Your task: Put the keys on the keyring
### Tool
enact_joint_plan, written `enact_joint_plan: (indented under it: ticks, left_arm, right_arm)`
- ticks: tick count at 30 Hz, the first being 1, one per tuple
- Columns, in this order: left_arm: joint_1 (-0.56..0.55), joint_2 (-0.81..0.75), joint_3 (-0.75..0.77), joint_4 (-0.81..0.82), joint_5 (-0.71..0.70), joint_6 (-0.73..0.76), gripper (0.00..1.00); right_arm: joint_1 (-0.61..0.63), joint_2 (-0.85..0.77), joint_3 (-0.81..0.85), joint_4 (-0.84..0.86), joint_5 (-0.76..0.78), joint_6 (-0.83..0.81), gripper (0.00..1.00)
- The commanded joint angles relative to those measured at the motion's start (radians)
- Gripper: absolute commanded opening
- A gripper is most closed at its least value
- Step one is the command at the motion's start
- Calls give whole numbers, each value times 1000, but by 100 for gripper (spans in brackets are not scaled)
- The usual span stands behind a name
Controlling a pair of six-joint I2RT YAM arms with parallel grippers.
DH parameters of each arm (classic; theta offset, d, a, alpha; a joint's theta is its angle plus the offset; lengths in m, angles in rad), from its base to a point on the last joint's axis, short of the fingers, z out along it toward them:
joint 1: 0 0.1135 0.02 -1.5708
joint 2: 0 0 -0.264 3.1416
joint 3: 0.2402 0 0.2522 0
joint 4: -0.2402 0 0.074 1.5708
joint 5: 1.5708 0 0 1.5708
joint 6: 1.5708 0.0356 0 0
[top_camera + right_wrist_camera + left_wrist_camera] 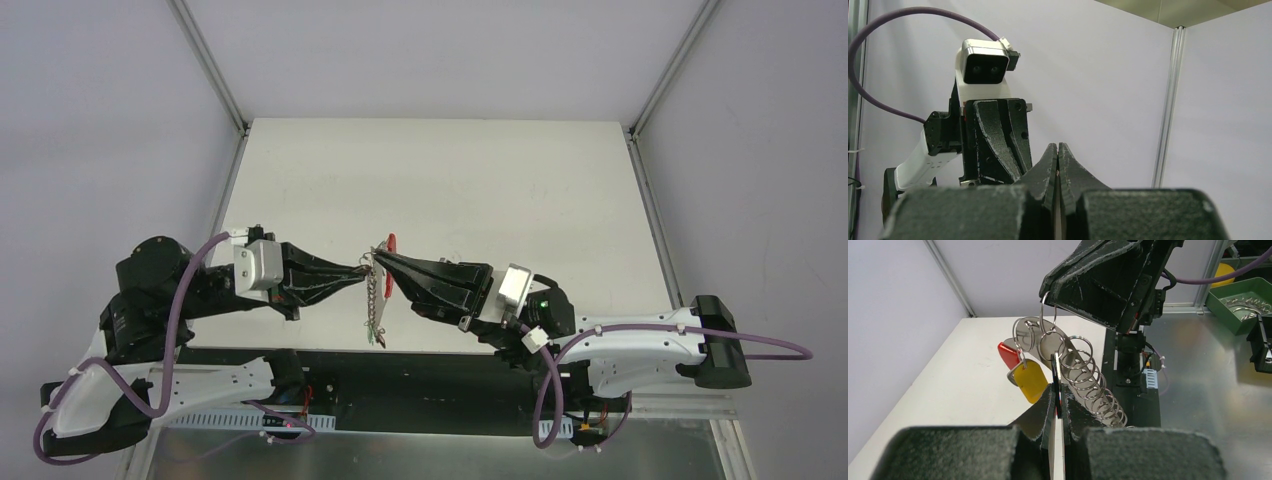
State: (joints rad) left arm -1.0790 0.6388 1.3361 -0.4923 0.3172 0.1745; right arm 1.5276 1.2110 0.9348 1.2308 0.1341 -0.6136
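The keyring (375,305) hangs in the air between my two grippers; its silvery row of loops (1090,382) runs down to the right in the left wrist view. A yellow tag (1030,380) and a red piece (1009,354) hang from rings at its upper end. My left gripper (1057,390) is shut on a thin black flat tag (1055,370), seen edge-on beside the loops. My right gripper (1048,294) comes in from the right, shut on a top ring (1047,315). In the top view the left gripper (364,268) and right gripper (380,257) meet tip to tip. In the right wrist view my right gripper (1058,147) is pressed shut.
The white table (440,180) lies under the hanging keyring. A green tray (1248,300) with metal rings stands at the far right, off the table. The black base strip (400,385) runs along the table's near edge. Metal frame posts (210,60) rise at the back corners.
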Motion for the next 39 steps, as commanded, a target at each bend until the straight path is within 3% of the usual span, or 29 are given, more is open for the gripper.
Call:
enact_joint_plan:
  ticks: [1,22,33,39]
  left_arm:
    - [1,41,21,-45,42,3,0]
    - [1,73,42,-93,48,15,0]
    - [1,85,32,-94,-3,19,0]
    - [1,115,28,-94,-29,17,0]
  right_arm:
    - [5,-38,47,140,-1,4,0]
    - [10,-64,3,125,47,-11,0]
    - [10,-197,-60,-156,253,-16,0]
    - [9,-284,-60,-451,397,50,32]
